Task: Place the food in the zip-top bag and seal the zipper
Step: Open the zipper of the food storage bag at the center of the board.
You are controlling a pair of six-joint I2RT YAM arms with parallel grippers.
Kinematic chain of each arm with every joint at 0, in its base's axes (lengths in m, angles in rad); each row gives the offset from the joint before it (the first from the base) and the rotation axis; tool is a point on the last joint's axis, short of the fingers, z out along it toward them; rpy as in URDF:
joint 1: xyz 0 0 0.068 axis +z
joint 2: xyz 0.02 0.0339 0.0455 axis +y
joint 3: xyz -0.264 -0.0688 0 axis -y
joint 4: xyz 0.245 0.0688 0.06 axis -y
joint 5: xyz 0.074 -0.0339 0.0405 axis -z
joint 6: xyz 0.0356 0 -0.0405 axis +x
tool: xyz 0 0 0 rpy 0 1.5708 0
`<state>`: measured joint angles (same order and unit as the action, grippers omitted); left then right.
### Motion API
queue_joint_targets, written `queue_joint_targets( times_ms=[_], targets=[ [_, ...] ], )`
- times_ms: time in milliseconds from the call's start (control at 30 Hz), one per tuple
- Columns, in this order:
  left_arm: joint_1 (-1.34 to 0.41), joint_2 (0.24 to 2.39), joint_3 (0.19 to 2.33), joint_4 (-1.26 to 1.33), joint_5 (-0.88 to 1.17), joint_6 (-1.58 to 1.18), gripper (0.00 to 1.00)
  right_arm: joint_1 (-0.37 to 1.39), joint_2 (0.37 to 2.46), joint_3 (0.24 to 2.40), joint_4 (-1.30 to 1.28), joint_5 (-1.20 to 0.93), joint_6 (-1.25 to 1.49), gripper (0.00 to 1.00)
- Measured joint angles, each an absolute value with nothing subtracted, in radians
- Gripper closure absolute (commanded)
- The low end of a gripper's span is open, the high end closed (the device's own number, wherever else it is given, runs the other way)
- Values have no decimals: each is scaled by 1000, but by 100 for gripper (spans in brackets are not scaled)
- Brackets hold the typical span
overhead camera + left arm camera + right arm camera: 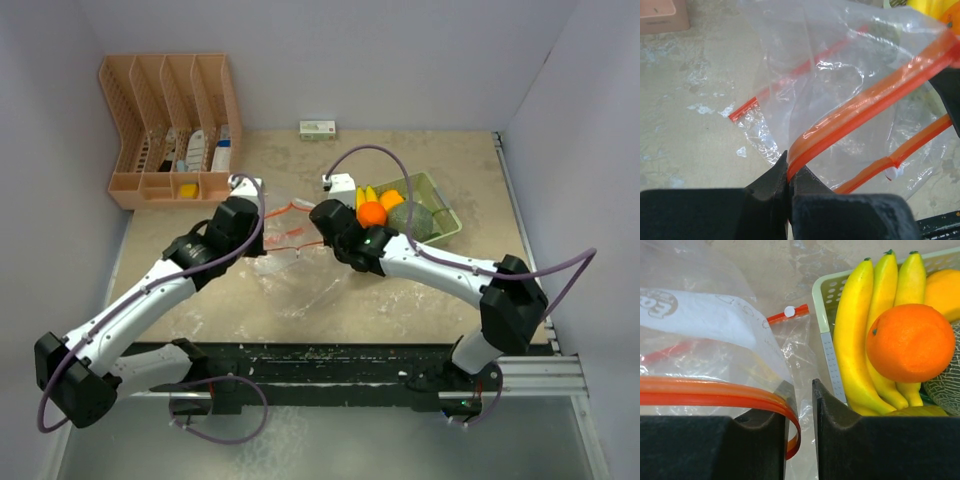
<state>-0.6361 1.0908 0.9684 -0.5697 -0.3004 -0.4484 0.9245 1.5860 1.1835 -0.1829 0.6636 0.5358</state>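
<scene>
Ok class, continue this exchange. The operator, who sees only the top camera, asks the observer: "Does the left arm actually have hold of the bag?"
Observer: Yes. The left wrist view shows the left fingers shut on the bag's orange zipper strip.
Operator: And the right arm?
Observer: Its wrist view shows the strip curling into the gap between the right fingers. I cannot tell whether it is pinched.
Operator: Any food inside yet?
Observer: None shows through the plastic. Three bananas and an orange lie in the tray.
</scene>
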Motion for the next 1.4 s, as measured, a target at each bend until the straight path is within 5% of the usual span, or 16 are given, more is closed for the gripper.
queue_joint_targets(
  times_ms=[67, 200, 400, 567, 1000, 1400],
  targets=[
    [-636, 1090, 987, -595, -314, -443, 100, 922, 1583, 1184, -190, 671, 523, 71],
    [-636, 1062, 1005, -611, -330, -428, 100, 919, 1581, 1183, -192, 646, 491, 51],
    [-635, 1032, 1005, -619, -356, -422, 100, 904, 1521, 1138, -94, 366, 377, 35],
    [-635, 1056, 1005, -614, -367, -422, 100, 903, 1486, 1143, -30, 169, 313, 1],
    [-635, 1087, 1069, -673, -431, -392, 100, 880, 1308, 1139, -50, 143, 286, 0],
    [-635, 1111, 1147, -767, -544, -364, 100, 572, 1443, 1182, -254, 324, 383, 1]
  ],
)
